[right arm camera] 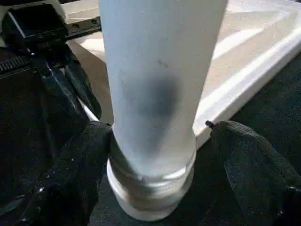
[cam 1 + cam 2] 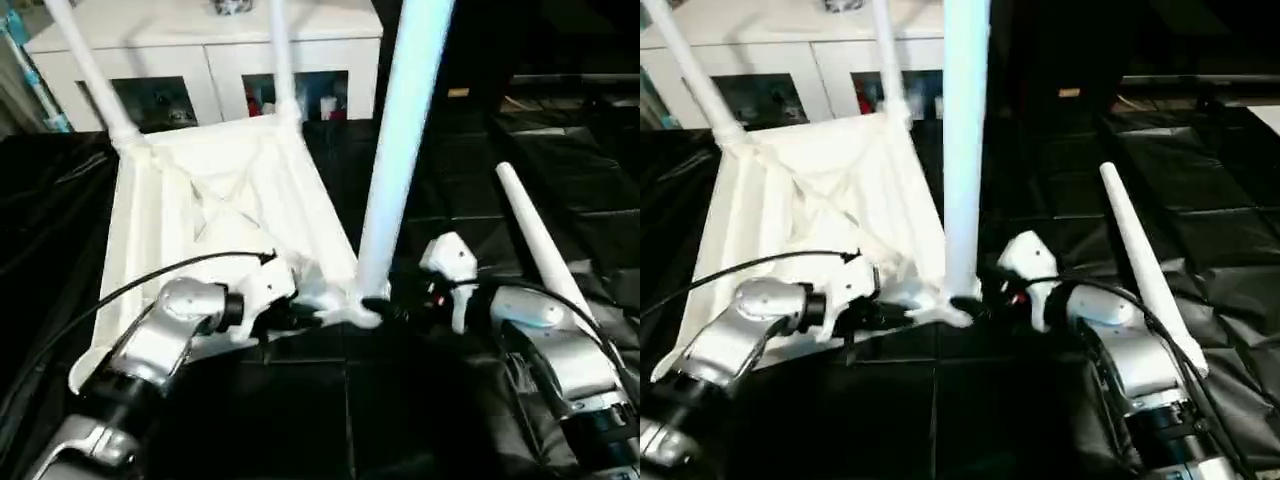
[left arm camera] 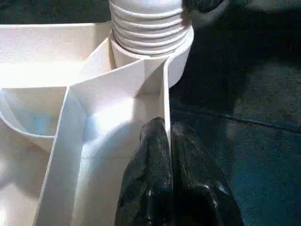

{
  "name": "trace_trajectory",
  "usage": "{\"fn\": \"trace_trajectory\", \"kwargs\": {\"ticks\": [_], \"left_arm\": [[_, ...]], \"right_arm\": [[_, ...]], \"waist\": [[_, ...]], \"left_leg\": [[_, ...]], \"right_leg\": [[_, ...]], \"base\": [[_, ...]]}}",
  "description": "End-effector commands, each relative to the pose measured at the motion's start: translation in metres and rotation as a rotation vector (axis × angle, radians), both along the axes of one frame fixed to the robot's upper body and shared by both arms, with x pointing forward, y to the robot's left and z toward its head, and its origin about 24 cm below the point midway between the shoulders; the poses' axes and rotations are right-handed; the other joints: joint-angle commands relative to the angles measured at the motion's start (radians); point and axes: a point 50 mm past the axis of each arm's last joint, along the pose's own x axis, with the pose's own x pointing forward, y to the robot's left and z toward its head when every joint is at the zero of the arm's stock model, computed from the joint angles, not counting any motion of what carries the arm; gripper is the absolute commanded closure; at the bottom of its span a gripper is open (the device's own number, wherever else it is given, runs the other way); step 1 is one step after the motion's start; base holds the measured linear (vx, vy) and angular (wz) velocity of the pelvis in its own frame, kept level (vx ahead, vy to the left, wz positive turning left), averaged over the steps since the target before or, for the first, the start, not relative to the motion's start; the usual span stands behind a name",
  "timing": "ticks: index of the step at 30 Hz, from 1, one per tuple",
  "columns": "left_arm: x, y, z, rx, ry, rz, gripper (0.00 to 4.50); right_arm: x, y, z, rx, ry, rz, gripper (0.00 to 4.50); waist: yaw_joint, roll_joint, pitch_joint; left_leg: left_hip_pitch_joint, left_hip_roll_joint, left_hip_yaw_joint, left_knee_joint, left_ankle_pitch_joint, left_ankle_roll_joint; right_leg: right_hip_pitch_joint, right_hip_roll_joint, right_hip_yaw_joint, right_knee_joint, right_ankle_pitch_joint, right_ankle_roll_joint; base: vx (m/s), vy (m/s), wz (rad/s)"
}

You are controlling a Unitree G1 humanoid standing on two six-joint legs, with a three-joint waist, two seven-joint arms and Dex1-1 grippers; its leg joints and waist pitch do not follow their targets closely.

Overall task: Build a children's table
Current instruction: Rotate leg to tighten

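Upturned table top (image 2: pixel 210 200): left gripper (image 3: pixel 168 141) clamped on rim; right gripper (image 1: pixel 155 155) spread around upright leg (image 2: pixel 400 150).

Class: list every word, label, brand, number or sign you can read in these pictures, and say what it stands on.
None can be read.
The table top, its legs and the grippers carry no visible print.
Items behind the cabinet glass are too blurred to read.

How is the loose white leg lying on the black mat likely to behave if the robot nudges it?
The loose leg is round and tapered, so it would probably roll in a curve. It looks like smooth, hollow plastic: likely light, stiff and somewhat slippery on the black mat.
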Motion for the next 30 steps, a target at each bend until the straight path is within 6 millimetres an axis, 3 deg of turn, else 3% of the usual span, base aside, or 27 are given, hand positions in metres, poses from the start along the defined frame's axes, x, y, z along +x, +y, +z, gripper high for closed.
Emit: {"fn": "trace_trajectory", "kwargs": {"ticks": [1,8,9,17,25,30], "left_arm": [[-0.003,-0.01,0.008,-0.064,-0.014,-0.046,4.5],[-0.002,-0.013,0.01,-0.065,-0.017,-0.046,4.5],[-0.002,-0.012,0.009,-0.062,-0.017,-0.043,4.5],[-0.002,-0.01,0.009,-0.048,-0.013,-0.035,4.5],[-0.001,-0.009,0.008,-0.042,-0.008,-0.038,4.5],[-0.001,-0.008,0.008,-0.037,-0.004,-0.038,4.5]], "right_arm": [[-0.001,0.0,-0.004,-0.034,-0.01,0.015,0.76],[0.002,0.007,-0.007,-0.035,-0.007,0.039,0.76],[0.001,0.008,-0.008,-0.038,-0.004,0.047,1.0],[0.004,0.01,-0.011,-0.03,-0.001,0.052,1.69],[0.004,0.012,-0.013,-0.018,0.002,0.057,1.78],[0.004,0.014,-0.014,-0.012,0.003,0.061,1.78]], "waist": [[0.002,-0.016,-0.061],[0.003,-0.019,-0.063],[0.003,-0.021,-0.064],[0.004,-0.02,-0.065],[0.003,-0.02,-0.063],[0.003,-0.018,-0.067]], "left_leg": [[0.002,0.063,-0.016,-0.059,-0.071,0.119],[0.001,0.059,-0.017,-0.056,-0.085,0.099],[0.0,0.059,-0.017,-0.055,-0.077,0.103],[-0.001,0.058,-0.017,-0.051,-0.066,0.115],[-0.001,0.057,-0.018,-0.051,-0.099,0.093],[-0.002,0.056,-0.018,-0.048,-0.076,0.102]], "right_leg": [[0.059,-0.089,0.052,-0.044,-0.094,-0.257],[0.062,-0.088,0.053,-0.043,-0.12,-0.246],[0.062,-0.088,0.053,-0.041,-0.111,-0.246],[0.061,-0.086,0.052,-0.038,-0.103,-0.25],[0.061,-0.086,0.052,-0.042,-0.153,-0.24],[0.062,-0.085,0.052,-0.036,-0.105,-0.25]], "base": [[0.0,0.0,0.0],[0.0,0.0,0.0],[0.0,0.0,0.0],[0.0,0.0,0.0],[0.0,0.0,0.0],[0.0,0.0,0.0]]}}
